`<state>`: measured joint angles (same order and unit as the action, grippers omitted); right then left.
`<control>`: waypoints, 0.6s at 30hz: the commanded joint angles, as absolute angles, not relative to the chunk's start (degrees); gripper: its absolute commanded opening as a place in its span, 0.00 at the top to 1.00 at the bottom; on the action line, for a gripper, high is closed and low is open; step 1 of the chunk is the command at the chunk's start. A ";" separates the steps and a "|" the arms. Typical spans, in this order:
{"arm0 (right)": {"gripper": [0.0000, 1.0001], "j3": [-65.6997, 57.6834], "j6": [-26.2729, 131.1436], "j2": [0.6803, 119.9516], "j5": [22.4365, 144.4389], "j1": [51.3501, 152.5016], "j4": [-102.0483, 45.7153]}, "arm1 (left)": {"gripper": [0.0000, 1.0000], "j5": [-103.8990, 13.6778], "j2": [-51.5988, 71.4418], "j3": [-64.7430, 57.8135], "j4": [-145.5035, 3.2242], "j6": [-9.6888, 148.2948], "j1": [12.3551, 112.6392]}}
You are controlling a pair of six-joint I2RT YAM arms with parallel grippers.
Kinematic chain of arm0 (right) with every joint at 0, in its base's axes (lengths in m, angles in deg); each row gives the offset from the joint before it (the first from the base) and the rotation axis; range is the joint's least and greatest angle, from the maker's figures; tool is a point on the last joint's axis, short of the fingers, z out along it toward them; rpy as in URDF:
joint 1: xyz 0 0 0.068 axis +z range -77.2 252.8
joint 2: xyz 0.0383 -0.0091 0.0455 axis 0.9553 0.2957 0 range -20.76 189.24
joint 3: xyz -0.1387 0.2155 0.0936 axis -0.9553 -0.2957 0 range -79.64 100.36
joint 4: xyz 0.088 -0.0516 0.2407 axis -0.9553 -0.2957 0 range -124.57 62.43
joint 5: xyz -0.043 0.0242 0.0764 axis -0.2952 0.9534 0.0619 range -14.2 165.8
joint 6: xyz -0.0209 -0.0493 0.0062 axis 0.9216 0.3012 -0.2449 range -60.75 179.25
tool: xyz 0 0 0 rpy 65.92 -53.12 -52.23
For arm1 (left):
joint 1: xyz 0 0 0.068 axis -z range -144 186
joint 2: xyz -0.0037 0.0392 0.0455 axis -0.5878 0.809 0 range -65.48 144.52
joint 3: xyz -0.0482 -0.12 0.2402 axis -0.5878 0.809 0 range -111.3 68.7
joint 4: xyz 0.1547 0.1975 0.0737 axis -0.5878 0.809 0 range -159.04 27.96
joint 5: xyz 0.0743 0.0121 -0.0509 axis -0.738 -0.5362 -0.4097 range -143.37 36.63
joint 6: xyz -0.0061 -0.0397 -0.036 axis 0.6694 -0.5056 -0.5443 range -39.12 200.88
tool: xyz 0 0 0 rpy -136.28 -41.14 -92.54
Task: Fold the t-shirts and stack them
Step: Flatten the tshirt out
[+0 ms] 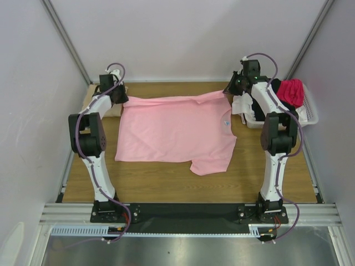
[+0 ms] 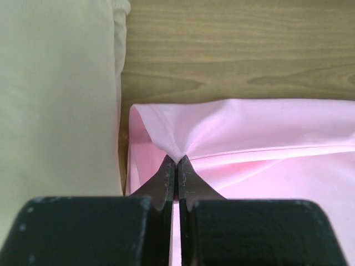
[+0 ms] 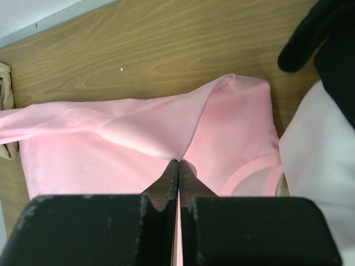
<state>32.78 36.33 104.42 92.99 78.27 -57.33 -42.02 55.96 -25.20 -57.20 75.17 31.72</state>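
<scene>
A light pink t-shirt (image 1: 172,133) lies spread across the wooden table, one sleeve hanging toward the near side. My left gripper (image 1: 118,97) is at its far left corner, shut on a pinch of the pink cloth (image 2: 177,149). My right gripper (image 1: 233,86) is at the far right corner by the collar, shut on the pink cloth (image 3: 166,138) as well. A tan t-shirt (image 2: 55,94) lies folded at the far left, beside the left gripper. Black (image 3: 327,33), white (image 3: 316,160) and magenta (image 1: 291,91) t-shirts are piled at the right.
A white plastic basket (image 1: 310,113) at the far right holds the pile of shirts. Bare wooden table (image 1: 166,180) shows in front of the pink shirt. White walls and metal frame posts close in the back and sides.
</scene>
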 commanded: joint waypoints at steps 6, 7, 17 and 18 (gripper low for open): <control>1.00 30.13 34.73 98.41 93.37 77.37 -55.88 | 1.00 -41.24 50.97 -24.54 -56.99 78.16 30.20; 1.00 30.48 34.55 98.68 93.72 77.28 -54.57 | 1.00 -41.24 51.32 -25.16 -56.99 77.90 30.20; 1.00 43.21 33.59 109.22 96.45 76.93 -52.10 | 0.91 -39.93 60.89 -39.21 -61.38 71.22 30.29; 1.00 44.01 33.15 111.05 96.89 76.93 -51.66 | 0.87 -39.75 61.69 -39.92 -62.00 70.87 30.28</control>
<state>39.23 34.21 107.37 95.24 77.53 -54.40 -40.95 59.39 -35.87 -58.14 73.42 30.92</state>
